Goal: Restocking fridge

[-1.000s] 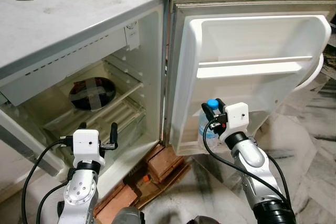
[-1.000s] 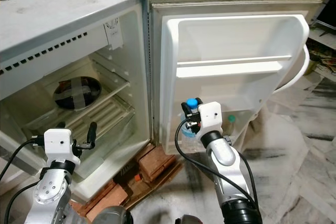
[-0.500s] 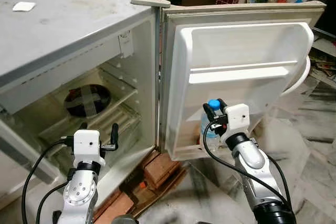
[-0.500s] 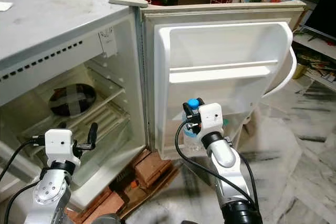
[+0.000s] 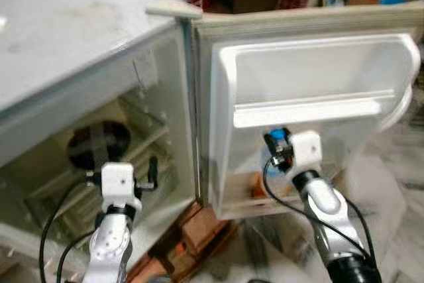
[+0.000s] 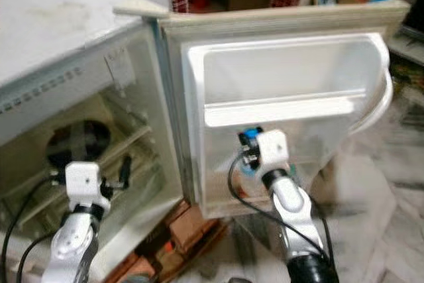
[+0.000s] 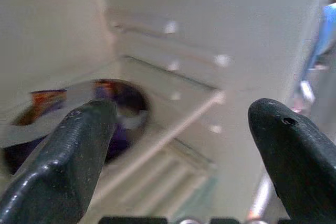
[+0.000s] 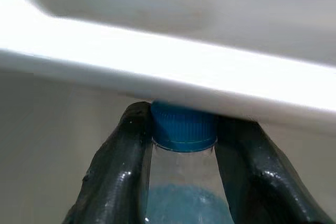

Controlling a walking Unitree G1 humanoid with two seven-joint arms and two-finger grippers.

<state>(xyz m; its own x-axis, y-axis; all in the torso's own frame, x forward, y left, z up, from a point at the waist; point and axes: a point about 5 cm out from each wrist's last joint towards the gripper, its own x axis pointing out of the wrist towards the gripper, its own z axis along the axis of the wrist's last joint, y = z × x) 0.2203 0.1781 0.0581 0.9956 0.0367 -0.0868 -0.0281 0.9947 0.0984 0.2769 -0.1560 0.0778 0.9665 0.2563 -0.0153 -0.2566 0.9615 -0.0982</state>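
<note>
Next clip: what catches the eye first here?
The open fridge door, with the right gripper holding a blue-capped water bottle by its neck, just under the door's white shelf. Inside the fridge, a dark round dish sits on a rack, with the left gripper open before it.

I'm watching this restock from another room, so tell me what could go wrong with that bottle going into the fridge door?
The water bottle's blue cap sits right under the door shelf, so lifting could knock it. The right gripper holds only the neck, so the bottle might swing or slip.
</note>
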